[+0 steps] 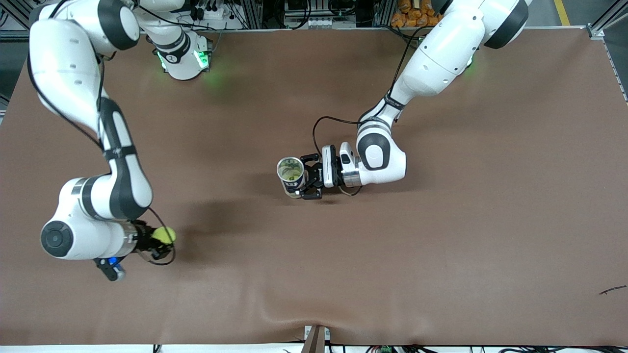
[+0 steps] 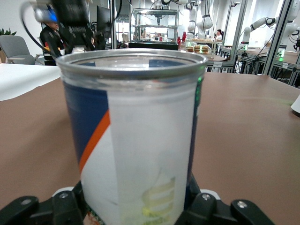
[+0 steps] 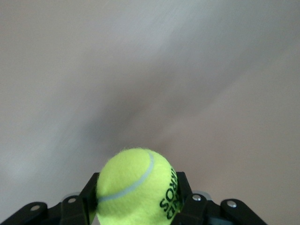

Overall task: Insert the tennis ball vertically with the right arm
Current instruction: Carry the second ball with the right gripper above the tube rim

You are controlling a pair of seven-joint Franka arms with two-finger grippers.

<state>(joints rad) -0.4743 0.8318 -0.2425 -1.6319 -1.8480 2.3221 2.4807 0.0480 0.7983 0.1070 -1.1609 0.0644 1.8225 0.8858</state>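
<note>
A clear tennis-ball can [image 1: 290,176] with a blue, orange and white label stands upright and open-topped near the middle of the brown table [image 1: 441,235]. My left gripper [image 1: 307,177] is shut on its lower part; the can fills the left wrist view [image 2: 136,136]. My right gripper [image 1: 158,242] is shut on a yellow-green tennis ball [image 1: 164,235] and holds it above the table toward the right arm's end, apart from the can. The ball shows between the black fingers [image 3: 79,206] in the right wrist view [image 3: 136,187].
The right arm's base [image 1: 184,56] and the left arm's base stand at the table edge farthest from the front camera. A small dark scrap [image 1: 613,290] lies near the left arm's end of the table.
</note>
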